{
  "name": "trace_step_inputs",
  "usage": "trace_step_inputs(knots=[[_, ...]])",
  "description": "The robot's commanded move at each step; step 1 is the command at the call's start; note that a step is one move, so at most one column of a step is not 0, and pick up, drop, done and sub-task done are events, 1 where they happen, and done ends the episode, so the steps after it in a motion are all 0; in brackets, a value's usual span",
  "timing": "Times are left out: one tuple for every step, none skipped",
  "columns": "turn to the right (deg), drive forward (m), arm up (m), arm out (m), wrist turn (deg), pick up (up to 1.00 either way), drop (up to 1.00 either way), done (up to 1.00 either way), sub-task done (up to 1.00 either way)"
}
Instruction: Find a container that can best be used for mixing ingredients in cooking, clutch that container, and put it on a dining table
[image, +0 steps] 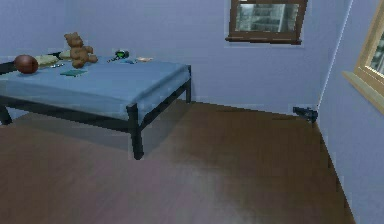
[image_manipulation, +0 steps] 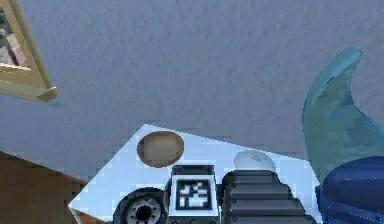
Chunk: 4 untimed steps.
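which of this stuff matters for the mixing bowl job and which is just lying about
For the job: brown bowl on the white table.
Just lying about: bed, teddy bear, ball, pale round lump beside the bowl.

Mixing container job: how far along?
Done: a brown bowl-like dish found, lying on a white table near the gripper. In hand: cannot tell whether the gripper holds anything. Left: grasping it and taking it to a dining table; ahead is a bed.
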Motion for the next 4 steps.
trace_step_inputs(knots=[[0.0,0.00,0.00,0.26,0.0,0.00,0.00,0.00,0.00],[0.0,0.00,0.00,0.00,45.0,0.00,0.00,0.00,0.00],[0.0,0.00,0.00,0.00,45.0,0.00,0.00,0.00,0.00],[0.0,0.00,0.00,0.00,45.0,0.00,0.00,0.00,0.00]])
